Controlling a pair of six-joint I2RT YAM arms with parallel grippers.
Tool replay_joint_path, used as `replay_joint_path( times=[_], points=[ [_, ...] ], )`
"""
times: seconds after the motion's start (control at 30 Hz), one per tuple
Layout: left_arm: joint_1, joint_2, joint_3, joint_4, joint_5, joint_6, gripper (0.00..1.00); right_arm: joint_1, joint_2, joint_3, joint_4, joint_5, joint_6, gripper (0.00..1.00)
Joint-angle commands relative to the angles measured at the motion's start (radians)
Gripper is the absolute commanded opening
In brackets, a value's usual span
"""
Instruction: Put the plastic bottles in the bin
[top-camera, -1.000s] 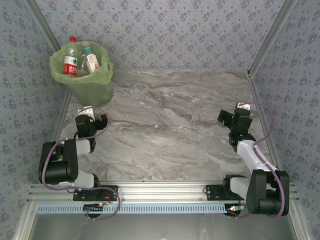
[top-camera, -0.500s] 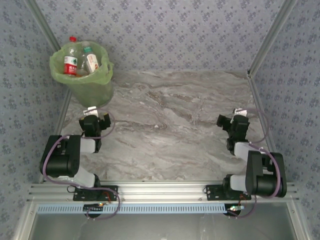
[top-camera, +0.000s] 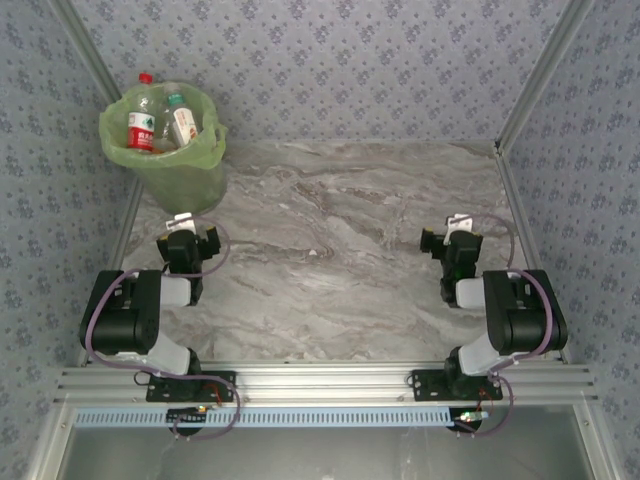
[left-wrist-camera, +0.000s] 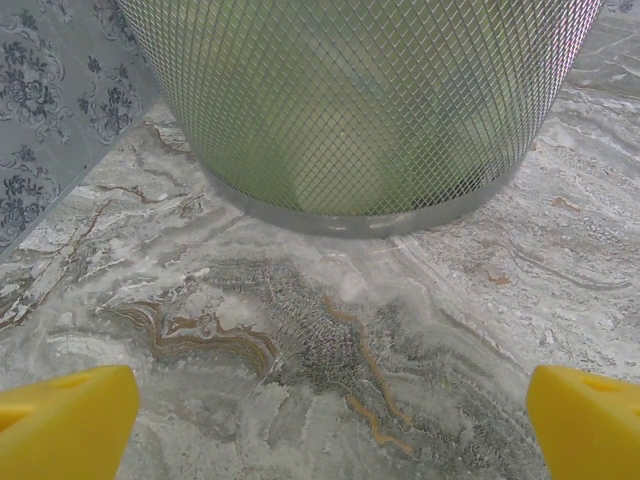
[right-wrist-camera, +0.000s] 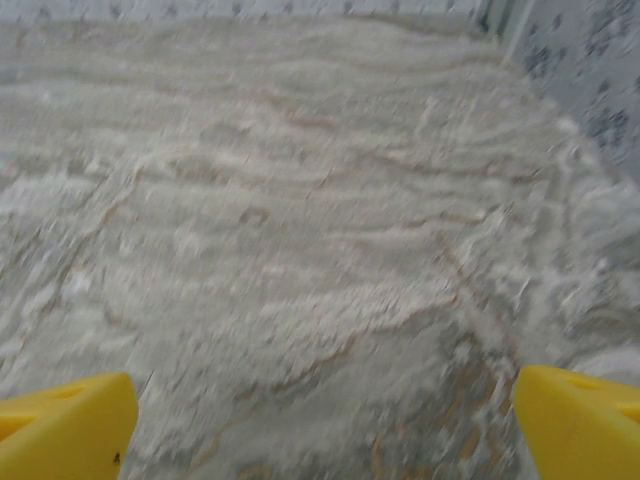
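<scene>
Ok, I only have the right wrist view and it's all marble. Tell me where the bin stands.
Observer: The bin stands in the far left corner of the table.
Operator: Now report what's in it.
Observer: Plastic bottles stick up out of it, one red-capped, one green-capped.
Operator: Give me the other arm.
Observer: The left end effector is open with nothing between its fingers, low over the table, facing the bin's mesh base.
</scene>
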Motion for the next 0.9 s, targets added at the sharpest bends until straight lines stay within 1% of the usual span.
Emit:
replay_joint_path(
  times=[0.0,0.13,0.17,0.2,0.23,0.27,0.37,0.87],
  points=[
    [0.003,-0.002,0.019,0.035,-0.016,0.012,0.99,-0.007,0.001,0.020,-0.009,0.042,0.005,0.99],
    [0.003,-0.002,0.019,0.035,-0.016,0.011,0.99,-0.007,0.001,0.020,-0.010,0.039,0.004,0.99],
    [0.002,-0.002,0.019,0.034,-0.017,0.012,0.99,-0.012,0.002,0.026,-0.017,-0.027,-0.013,0.99],
    [0.002,-0.002,0.019,0.034,-0.016,0.012,0.99,-0.029,0.001,0.049,-0.069,-0.186,-0.056,0.99],
    [0.003,-0.002,0.019,0.035,-0.016,0.012,0.99,-0.055,-0.002,0.049,-0.069,-0.247,-0.047,0.99],
    [0.003,-0.002,0.019,0.034,-0.016,0.012,0.99,-0.067,0.001,0.045,-0.060,-0.274,-0.041,0.99],
    [0.003,-0.002,0.019,0.034,-0.016,0.012,0.99,-0.053,-0.001,0.047,-0.070,-0.241,-0.048,0.99],
    [0.001,-0.002,0.021,0.033,-0.015,0.012,0.99,-0.054,-0.001,0.047,-0.068,-0.243,-0.048,0.99]
  ],
)
